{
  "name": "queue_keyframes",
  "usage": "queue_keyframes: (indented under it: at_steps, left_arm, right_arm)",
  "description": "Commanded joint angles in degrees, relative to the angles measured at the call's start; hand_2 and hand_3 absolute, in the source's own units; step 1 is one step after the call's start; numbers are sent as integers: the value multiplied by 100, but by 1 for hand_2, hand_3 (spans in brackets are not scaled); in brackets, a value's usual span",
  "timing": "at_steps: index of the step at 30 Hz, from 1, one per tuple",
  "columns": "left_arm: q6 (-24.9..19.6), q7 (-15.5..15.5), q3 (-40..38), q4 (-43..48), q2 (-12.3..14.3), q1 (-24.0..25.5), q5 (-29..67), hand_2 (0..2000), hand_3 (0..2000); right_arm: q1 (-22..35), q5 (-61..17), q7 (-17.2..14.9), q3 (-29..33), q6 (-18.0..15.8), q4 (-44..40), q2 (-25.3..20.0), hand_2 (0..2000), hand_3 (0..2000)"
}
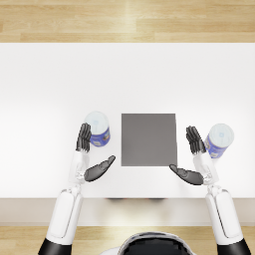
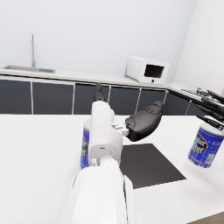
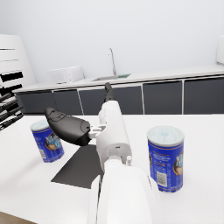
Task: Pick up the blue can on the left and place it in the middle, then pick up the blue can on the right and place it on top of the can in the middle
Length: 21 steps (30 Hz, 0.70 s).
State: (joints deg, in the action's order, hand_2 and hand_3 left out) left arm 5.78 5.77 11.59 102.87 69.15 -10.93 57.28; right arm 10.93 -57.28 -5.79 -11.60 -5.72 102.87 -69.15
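Note:
Two blue cans with pale lids stand upright on the white table. The left can (image 1: 98, 128) is just left of the dark square mat (image 1: 149, 139), and the right can (image 1: 219, 139) stands further off to the mat's right. My left hand (image 1: 88, 155) is open: its fingers reach along the left can's outer side and its thumb points toward the mat. My right hand (image 1: 195, 158) is open too, between the mat and the right can. In the left wrist view my forearm half hides the left can (image 2: 85, 144); the right can (image 2: 204, 145) shows whole. The right wrist view shows both the right can (image 3: 166, 157) and the left can (image 3: 47, 141).
The white table (image 1: 127, 74) runs wide behind the cans, and its front edge lies close under my forearms. A kitchen counter with a microwave (image 2: 147, 70) and a sink tap (image 3: 112, 61) stands far behind.

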Motion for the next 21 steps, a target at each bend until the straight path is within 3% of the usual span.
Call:
queue_keyframes:
  at_steps: [1, 3, 7, 15, 21]
  left_arm:
    - [0, 0, 0, 0, 0, 0, 0, 0, 0]
    - [0, 0, 172, -93, 6, -11, 0, 0, 0]
    - [-425, -424, -127, -135, 149, -153, 0, 0, 0]
    - [-567, -566, -605, -621, 394, -563, 1969, 0, 0]
    - [-576, -575, -585, -1498, 523, -779, 2371, 0, 0]
  right_arm:
    - [0, 0, 0, 0, 0, 0, 0, 0, 0]
    - [11, 0, 0, -172, 0, -93, -6, 0, 0]
    - [109, 0, 426, 192, 421, 125, -128, 0, 0]
    - [-203, -1969, 568, 1331, 561, 686, -156, 0, 0]
    - [-400, -2371, 577, 1893, 570, 483, -228, 0, 0]
